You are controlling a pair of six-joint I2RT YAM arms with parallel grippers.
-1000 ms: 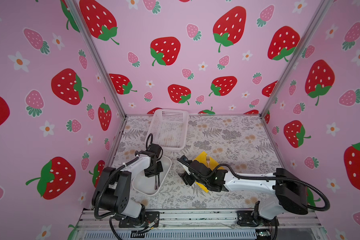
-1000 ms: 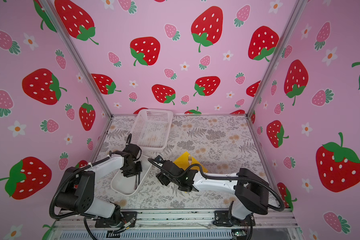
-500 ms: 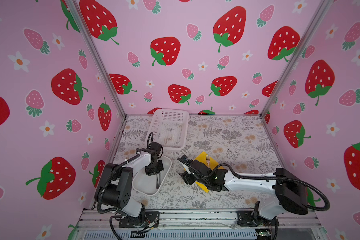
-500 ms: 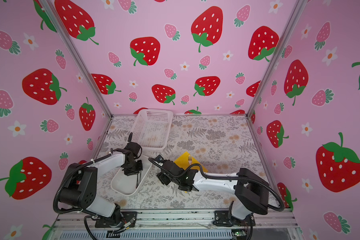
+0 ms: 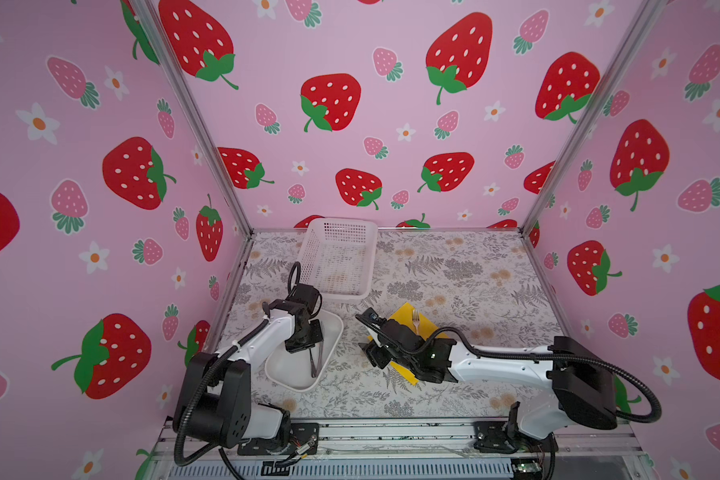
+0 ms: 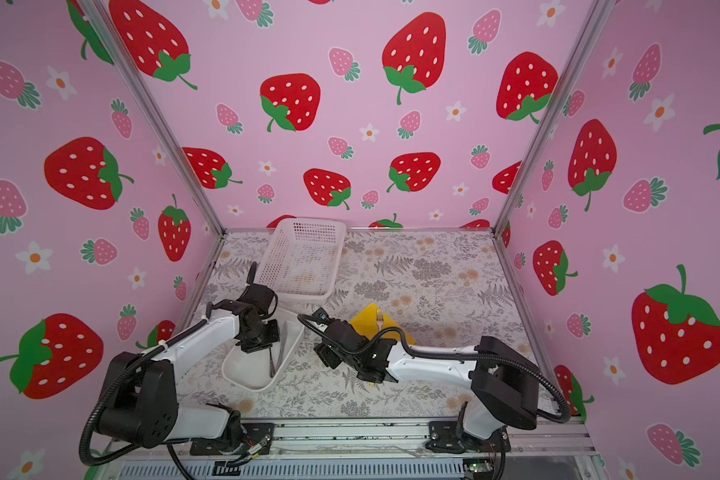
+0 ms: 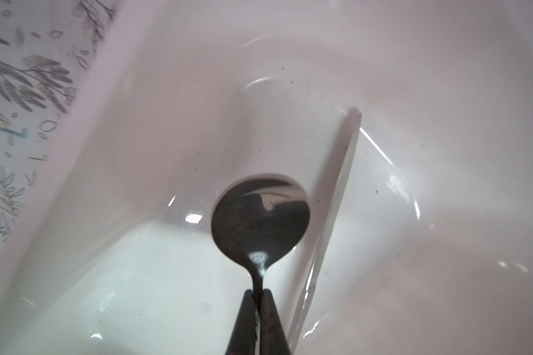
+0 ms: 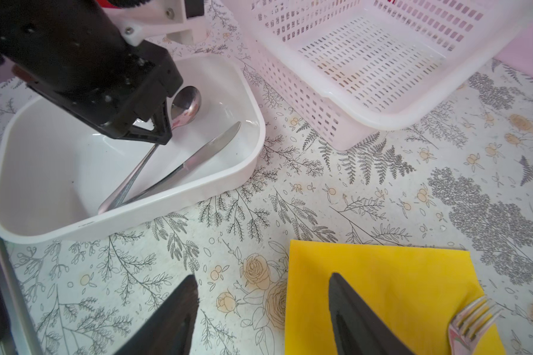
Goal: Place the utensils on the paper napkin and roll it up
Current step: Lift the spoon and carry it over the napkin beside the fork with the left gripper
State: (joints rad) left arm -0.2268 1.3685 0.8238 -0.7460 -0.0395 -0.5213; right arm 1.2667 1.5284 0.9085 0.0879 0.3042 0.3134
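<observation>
In the left wrist view my left gripper (image 7: 258, 293) is shut on the neck of a silvery spoon (image 7: 260, 221), just behind its bowl, low inside the white tray (image 7: 136, 153). A knife (image 7: 336, 199) lies beside the spoon on the tray floor. The right wrist view shows the same grip, with the spoon (image 8: 186, 103) and the knife (image 8: 197, 159) crossing near their handle ends. A fork (image 8: 471, 319) rests on the yellow paper napkin (image 8: 397, 292), flat on the table. My right gripper (image 8: 262, 278) is open and empty, straddling the napkin's near edge. Both top views show the napkin (image 5: 404, 316) (image 6: 366, 320).
A white perforated basket (image 8: 382, 120) stands behind the tray, close to its far corner, and shows in both top views (image 5: 337, 257) (image 6: 304, 257). The tray (image 5: 292, 365) sits at the front left, near the left wall. Floral tabletop stretches to the right of the napkin.
My left gripper has closed the last bit onto the spoon and shifted slightly over the tray. The right arm, the napkin and the fork have not moved.
</observation>
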